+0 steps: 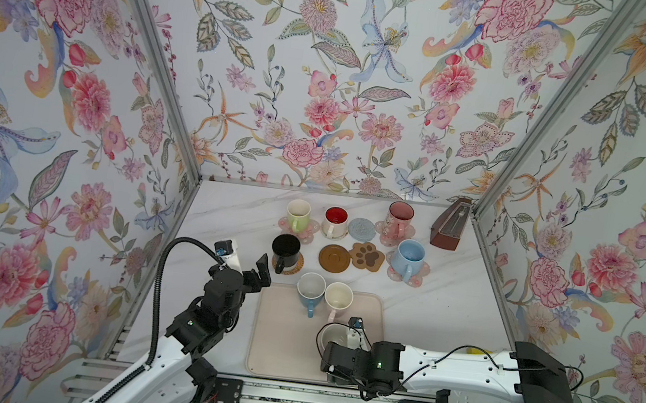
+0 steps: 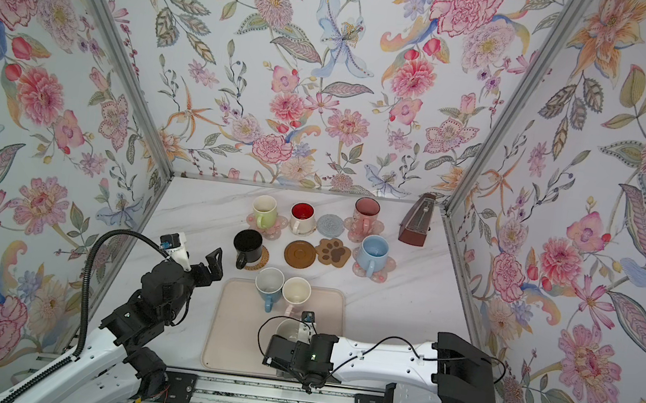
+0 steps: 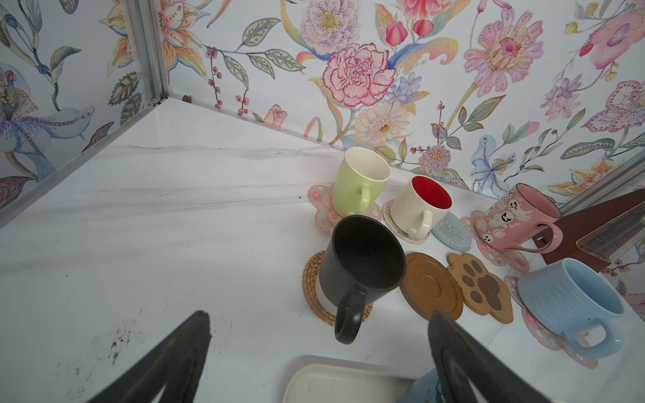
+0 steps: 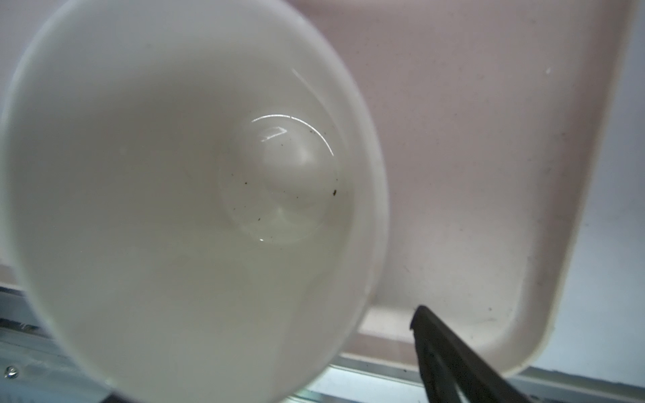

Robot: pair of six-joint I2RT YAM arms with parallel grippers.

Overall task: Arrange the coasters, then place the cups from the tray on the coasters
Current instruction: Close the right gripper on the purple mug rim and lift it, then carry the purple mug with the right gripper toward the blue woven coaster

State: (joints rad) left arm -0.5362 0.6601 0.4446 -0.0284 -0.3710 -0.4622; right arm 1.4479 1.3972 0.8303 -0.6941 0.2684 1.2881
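Tray [image 1: 282, 348], long axis 12–6. Blue cup [image 1: 310, 291] and cream cup [image 1: 338, 298]: handles toward 6. Left gripper [image 1: 264, 273] spread wide, empty. Right gripper [image 1: 339, 342] at third cup [image 1: 332, 333]; hold indiscernible.

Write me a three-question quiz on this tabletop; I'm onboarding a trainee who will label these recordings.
1. True or false: the black mug lies on its side.
2. How many coasters carry no mug?
3. Which mug stands on the tray? A the light green mug; B the blue mug; C the black mug.

Key
1. False: it stands upright on the rattan round.
2. Three: the grey-blue woven round, the brown disc and the paw shape.
3. B.
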